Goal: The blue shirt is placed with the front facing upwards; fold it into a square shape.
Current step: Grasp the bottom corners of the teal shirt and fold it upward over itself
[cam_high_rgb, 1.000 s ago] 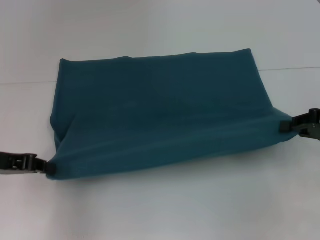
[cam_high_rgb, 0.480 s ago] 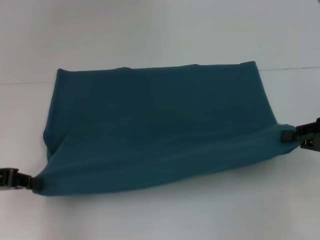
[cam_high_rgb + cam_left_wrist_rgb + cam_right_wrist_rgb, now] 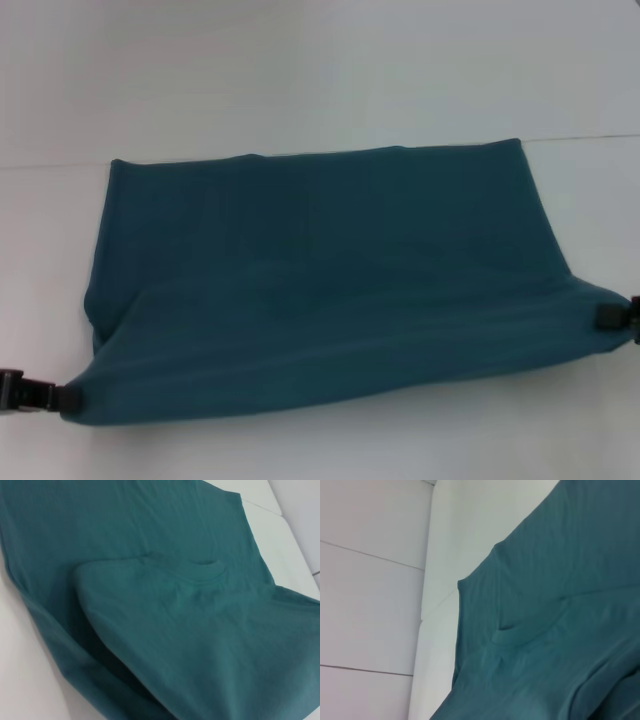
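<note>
The blue shirt [image 3: 330, 270] lies folded over on the white table [image 3: 300, 60], its plain teal back up and no print showing. My left gripper [image 3: 68, 398] is shut on the shirt's near left corner, at the frame's lower left. On the right edge, my right gripper [image 3: 608, 318] is shut on the near right corner. The near fold is lifted between them. The left wrist view shows the blue shirt [image 3: 165, 605] with the round collar [image 3: 200, 575] lying at the folded layer's edge. In the right wrist view only the blue shirt [image 3: 560, 625] and table show.
The white table's [image 3: 440, 580] far edge meets a pale panelled wall [image 3: 370, 595]. A thin seam [image 3: 590, 138] runs across the table behind the shirt. Bare white table surrounds the shirt on all sides.
Both grippers have pulled the shirt's near fold toward me and outward; the left went down-left, the right down-right to the frame edge. The shirt's far edge slid nearer too.
</note>
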Controlling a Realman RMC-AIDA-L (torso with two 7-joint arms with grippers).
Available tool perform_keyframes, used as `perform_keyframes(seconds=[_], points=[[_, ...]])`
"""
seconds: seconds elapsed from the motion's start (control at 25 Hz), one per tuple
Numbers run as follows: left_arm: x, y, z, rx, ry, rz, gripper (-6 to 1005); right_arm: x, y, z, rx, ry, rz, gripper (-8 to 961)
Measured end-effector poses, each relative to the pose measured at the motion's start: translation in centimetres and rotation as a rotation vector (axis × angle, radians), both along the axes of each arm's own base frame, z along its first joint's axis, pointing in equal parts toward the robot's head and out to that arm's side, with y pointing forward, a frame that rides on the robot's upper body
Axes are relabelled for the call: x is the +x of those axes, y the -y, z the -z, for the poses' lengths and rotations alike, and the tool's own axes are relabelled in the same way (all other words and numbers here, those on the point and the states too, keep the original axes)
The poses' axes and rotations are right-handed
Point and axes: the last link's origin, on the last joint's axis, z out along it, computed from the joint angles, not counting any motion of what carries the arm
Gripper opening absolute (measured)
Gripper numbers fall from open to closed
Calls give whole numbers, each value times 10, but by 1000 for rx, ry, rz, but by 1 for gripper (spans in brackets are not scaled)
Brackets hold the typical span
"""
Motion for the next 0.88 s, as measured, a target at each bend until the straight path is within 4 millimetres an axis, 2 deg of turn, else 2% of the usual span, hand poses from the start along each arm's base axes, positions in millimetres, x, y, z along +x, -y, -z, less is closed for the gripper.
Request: perform_keyframes(seconds=[0.24, 0.36, 0.52, 0.64, 0.88], points=[[-1, 8, -2, 11, 34, -13, 65, 7, 13, -6, 20, -36, 27, 87], [4, 0, -5, 36, 63, 9, 66, 2, 6, -10, 61, -69, 8, 87], [17, -20, -9, 54, 90, 56, 68, -13, -13, -17, 104, -90, -38, 88], [24, -28, -7, 45, 98, 79, 70, -20, -19, -16, 96, -93, -61, 88], [17, -20, -7, 44, 99, 65, 72, -14, -3, -10, 74, -126, -48, 88]])
